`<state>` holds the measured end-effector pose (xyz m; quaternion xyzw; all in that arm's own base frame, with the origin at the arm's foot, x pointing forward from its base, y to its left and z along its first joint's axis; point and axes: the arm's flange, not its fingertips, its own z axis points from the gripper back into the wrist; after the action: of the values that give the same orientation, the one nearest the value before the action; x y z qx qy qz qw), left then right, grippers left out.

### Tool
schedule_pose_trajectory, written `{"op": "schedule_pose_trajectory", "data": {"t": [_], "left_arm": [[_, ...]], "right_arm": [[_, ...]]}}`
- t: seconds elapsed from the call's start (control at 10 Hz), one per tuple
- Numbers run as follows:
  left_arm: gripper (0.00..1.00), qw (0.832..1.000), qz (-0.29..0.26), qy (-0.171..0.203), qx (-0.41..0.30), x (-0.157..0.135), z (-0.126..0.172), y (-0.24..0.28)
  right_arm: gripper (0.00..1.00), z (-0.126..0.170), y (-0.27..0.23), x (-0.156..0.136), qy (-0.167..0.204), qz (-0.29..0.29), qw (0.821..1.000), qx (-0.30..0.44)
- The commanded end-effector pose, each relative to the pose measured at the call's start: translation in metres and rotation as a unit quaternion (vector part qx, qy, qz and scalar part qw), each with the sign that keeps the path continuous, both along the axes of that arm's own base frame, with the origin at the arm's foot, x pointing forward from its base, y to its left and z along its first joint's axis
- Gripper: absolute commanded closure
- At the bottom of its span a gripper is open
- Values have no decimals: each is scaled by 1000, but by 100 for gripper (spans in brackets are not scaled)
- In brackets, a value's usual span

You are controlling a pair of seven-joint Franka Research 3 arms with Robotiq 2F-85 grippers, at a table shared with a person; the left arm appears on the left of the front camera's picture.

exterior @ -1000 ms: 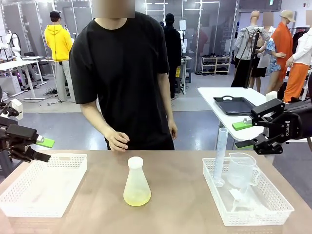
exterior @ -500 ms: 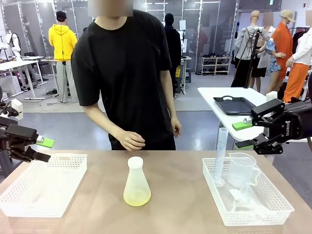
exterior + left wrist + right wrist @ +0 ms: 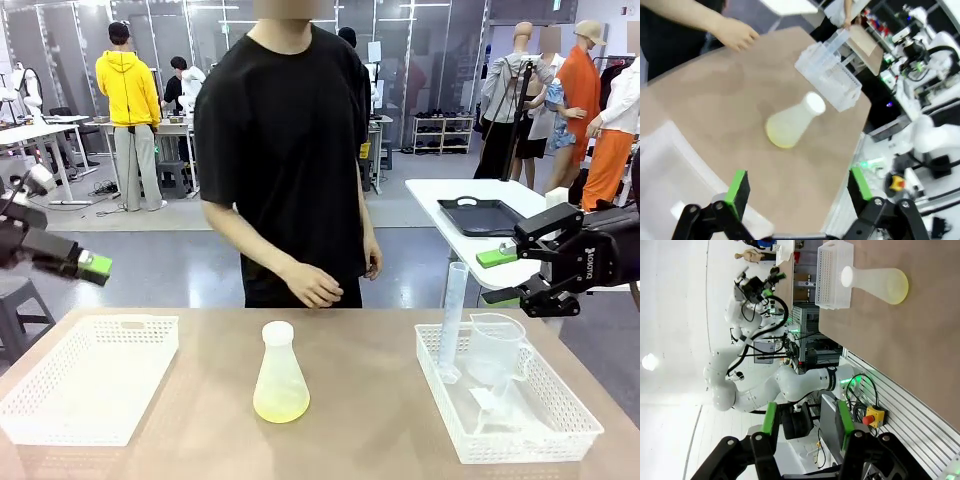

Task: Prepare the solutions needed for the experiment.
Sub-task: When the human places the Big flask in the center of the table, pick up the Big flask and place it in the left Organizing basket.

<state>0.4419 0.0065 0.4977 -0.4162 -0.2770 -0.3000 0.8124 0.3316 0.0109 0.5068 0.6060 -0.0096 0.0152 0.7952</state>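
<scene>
Since the left arm has swung up and away from the corner of the left basket [image 3: 150,320] in the last half second, the left gripper [image 3: 88,266] now hangs high at the left edge, clear of the worktop [image 3: 370,400]. Its jaws are spread wide on nothing, and its wrist camera looks down at the flask. Left basket: white, perforated, at the near left. Conical flask [image 3: 280,380]: frosted, upright at mid-worktop, with a white round cap [image 3: 277,333] on its neck. The solutions [image 3: 281,405]: a shallow pale yellow-green layer in the flask's wide base. Person's hand [image 3: 312,287]: shifted rightward with the body, open and empty over the far edge, apart from the flask. Right basket [image 3: 520,445]: white, holding a leaning clear measuring cylinder [image 3: 453,320] and a clear beaker [image 3: 495,352]. Right gripper [image 3: 500,277]: unmoved, above the right basket's far side, jaws apart and holding nothing. Judgement: the person has drawn back and the left arm is still well away from the flask, so handling of the liquid has not begun.
</scene>
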Motion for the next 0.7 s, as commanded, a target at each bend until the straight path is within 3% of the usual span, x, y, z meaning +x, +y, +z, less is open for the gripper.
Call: {"op": "schedule_pose_trajectory", "data": {"t": [0.0, 0.3, 0.4, 0.6], "left_arm": [[0, 999, -30, -36, 13, 58, 13, 7], [0, 996, -72, -44, -12, 92, 32, -8], [0, 998, -35, -42, 18, 77, 23, -2], [0, 998, -35, -42, 18, 77, 23, -2]], "right_arm": [[42, 1, 0, 1, -4, 1, 1000, 7], [42, 1, 0, 1, -4, 1, 1000, 7], [42, 1, 0, 1, -4, 1, 1000, 7], [42, 1, 0, 1, -4, 1, 1000, 7]]}}
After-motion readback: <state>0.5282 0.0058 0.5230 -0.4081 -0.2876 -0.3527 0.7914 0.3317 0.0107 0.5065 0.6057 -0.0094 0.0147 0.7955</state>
